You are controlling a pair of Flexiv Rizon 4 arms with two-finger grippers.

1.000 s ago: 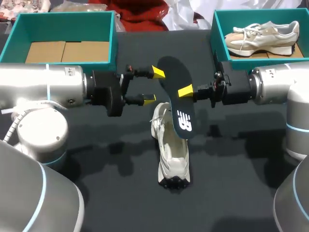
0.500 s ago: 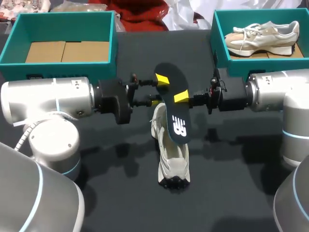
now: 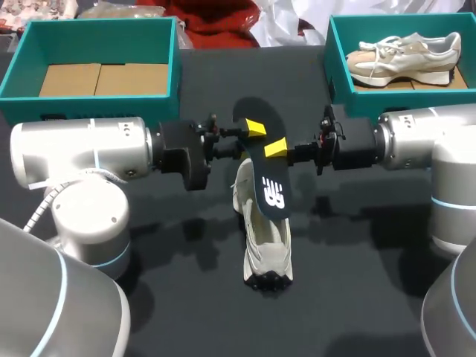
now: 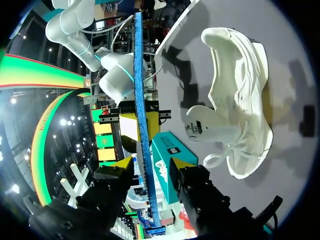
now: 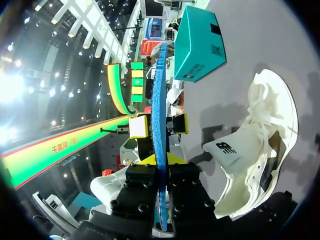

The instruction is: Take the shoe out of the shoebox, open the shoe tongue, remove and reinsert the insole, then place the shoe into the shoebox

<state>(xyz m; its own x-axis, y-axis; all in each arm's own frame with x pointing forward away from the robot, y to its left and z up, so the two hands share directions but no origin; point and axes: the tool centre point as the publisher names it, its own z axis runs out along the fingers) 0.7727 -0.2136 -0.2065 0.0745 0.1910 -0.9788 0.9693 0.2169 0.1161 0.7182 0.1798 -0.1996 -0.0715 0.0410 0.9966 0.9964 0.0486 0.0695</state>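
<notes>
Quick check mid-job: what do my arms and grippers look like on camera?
The left arm and right arm are fat silver-white cylinders with thin light-blue joint rings. A pale cable loops by the left arm's base. The left gripper and right gripper are black with bright yellow tips.

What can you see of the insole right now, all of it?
The insole is out of the white shoe, held in the air above it, slanted, lower end towards the shoe's opening. One face is black with a white logo; the edge looks blue and foamy. The right pincer is shut on its upper half. The left pincer straddles it, open, with gaps either side. Whether it touches the shoe is unclear.
</notes>
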